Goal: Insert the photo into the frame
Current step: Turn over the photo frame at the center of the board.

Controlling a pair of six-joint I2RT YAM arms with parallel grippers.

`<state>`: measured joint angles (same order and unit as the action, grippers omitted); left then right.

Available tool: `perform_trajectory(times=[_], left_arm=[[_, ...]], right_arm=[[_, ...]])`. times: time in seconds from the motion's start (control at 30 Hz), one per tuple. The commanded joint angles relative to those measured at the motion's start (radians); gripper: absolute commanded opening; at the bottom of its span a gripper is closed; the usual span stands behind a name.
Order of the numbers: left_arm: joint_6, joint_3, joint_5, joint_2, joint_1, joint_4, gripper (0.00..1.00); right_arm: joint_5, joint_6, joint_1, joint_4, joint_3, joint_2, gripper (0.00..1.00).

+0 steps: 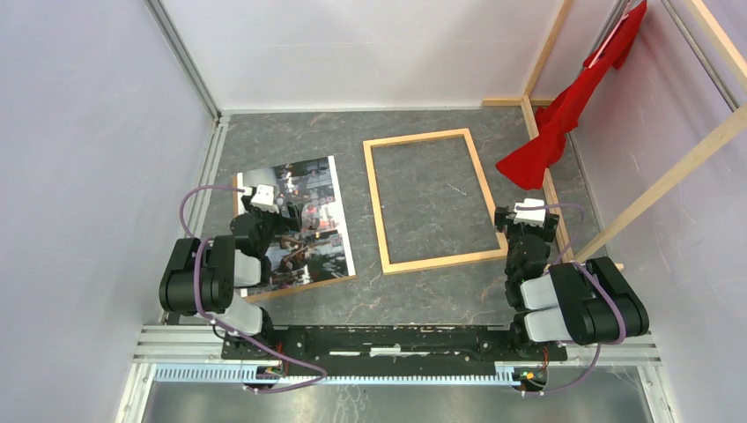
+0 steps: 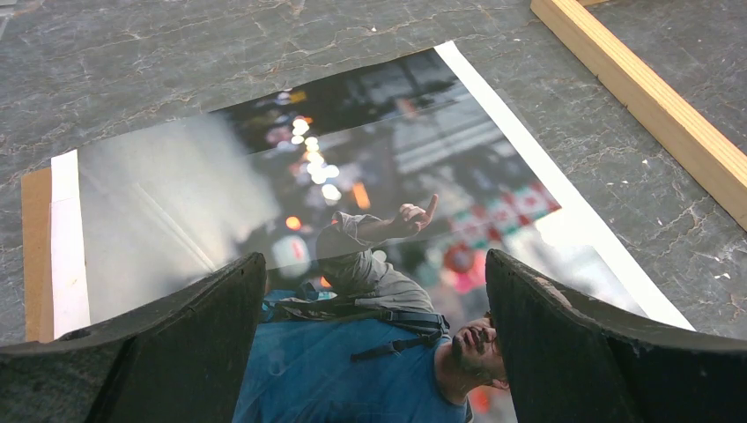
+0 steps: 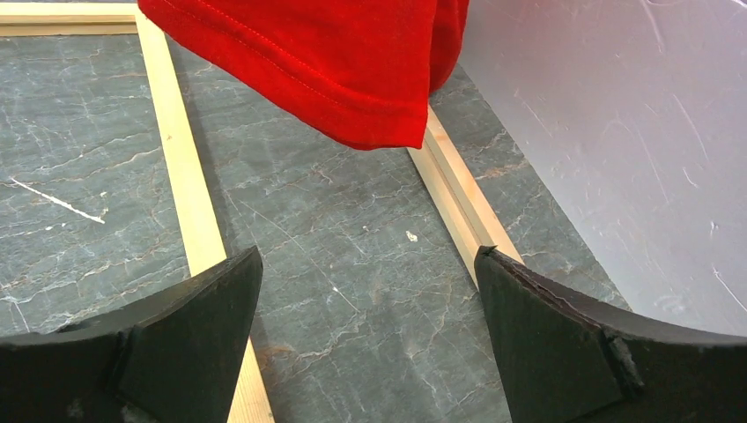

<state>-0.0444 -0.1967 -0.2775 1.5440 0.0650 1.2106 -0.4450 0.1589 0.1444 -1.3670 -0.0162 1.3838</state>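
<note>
Grey marbled tabletop (image 1: 440,300) carries one frame (image 1: 376,211), thin pale wood, lying flat with the table showing through it. You have one photo (image 1: 308,211) just left of the frame, face up on one brown backing board (image 1: 299,288): a dark, glossy street scene with lights and a man in blue, bordered in white. Your left gripper (image 2: 374,264) hovers spread over the photo. Your right gripper (image 3: 368,256), also spread, is at the frame's right rail, near one red cloth (image 1: 564,123).
</note>
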Motion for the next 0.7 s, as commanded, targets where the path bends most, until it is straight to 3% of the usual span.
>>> perform_trajectory(times=[0.0,0.43,0.5,0.53,0.6,0.67], left_arm=[[0.033,-0.011,0.011,-0.001,-0.002,0.054,1.0],[0.035,-0.012,0.01,-0.003,0.0,0.051,1.0],[0.041,-0.013,0.006,-0.014,0.007,0.049,1.0],[0.041,-0.026,0.015,-0.04,0.01,-0.003,1.0],[0.077,-0.064,0.039,-0.1,0.018,-0.114,1.0],[0.056,-0.147,0.005,-0.172,0.032,-0.34,1.0]], right_arm=[[0.011,0.007,-0.004,-0.033,0.097,-0.01,0.98],[0.011,0.007,-0.004,-0.033,0.097,-0.011,0.98],[-0.046,-0.01,-0.001,-0.026,0.094,-0.032,0.98],[-0.082,-0.023,-0.001,0.048,0.075,-0.065,0.98],[-0.165,-0.08,0.0,0.366,-0.045,-0.155,0.98],[-0.211,-0.18,-0.001,0.668,-0.193,-0.211,0.98]])
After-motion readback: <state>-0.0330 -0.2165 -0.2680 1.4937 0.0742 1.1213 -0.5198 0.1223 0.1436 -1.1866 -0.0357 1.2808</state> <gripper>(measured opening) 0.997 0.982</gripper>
